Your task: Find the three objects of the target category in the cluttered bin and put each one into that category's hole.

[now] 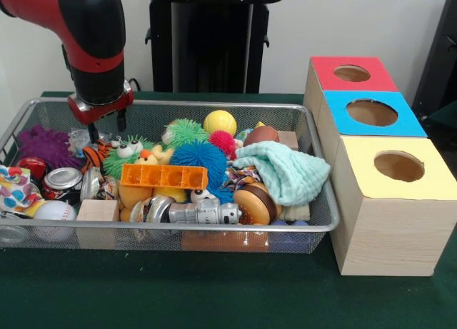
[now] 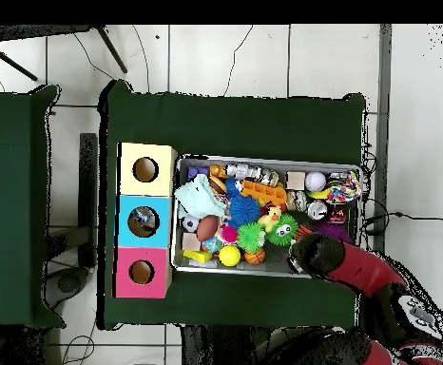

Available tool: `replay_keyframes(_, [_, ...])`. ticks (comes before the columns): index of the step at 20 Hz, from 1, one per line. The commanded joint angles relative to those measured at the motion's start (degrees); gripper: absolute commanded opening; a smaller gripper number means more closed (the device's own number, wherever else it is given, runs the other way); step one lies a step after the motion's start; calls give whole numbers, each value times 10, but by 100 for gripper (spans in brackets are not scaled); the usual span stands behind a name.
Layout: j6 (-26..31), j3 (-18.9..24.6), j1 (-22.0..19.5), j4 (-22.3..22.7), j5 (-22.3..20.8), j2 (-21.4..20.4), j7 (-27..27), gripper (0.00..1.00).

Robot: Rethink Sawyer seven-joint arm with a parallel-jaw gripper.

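Note:
The silver wire-mesh bin [image 1: 186, 102] is full of mixed toys. Three boxes stand beside it, each with a round hole: red [image 1: 353, 73], blue [image 1: 371, 113] and yellow [image 1: 400, 165]. My gripper [image 1: 107, 128] hangs open and empty over the bin's far left corner. It is just above a striped tiger toy [image 1: 96, 155] and a green fuzzy toy with eyes [image 1: 127, 154]. In the overhead view the arm [image 2: 344, 266] covers the gripper at the bin's lower right; the bin [image 2: 273, 159] and the boxes [image 2: 144, 220] show.
The bin holds a yellow ball [image 1: 219, 122], a blue spiky ball [image 1: 198, 158], an orange tray [image 1: 164, 176], a mint cloth [image 1: 282, 168], a baseball [image 1: 55, 211], a can [image 1: 63, 179], a wooden block [image 1: 98, 211] and a silver robot toy [image 1: 203, 213].

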Motion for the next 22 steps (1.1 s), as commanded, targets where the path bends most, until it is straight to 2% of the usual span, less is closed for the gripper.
replay_keyframes(1, [21,60,0,-22,-41,-8,24,100])
replay_keyframes(5, [18,53,1,-25,-49,-10,32,100])
replay_keyframes(10, [13,32,13,-50,-79,-6,31,100])
replay_keyframes(22, [-21,31,3,-62,-96,20,65,100])
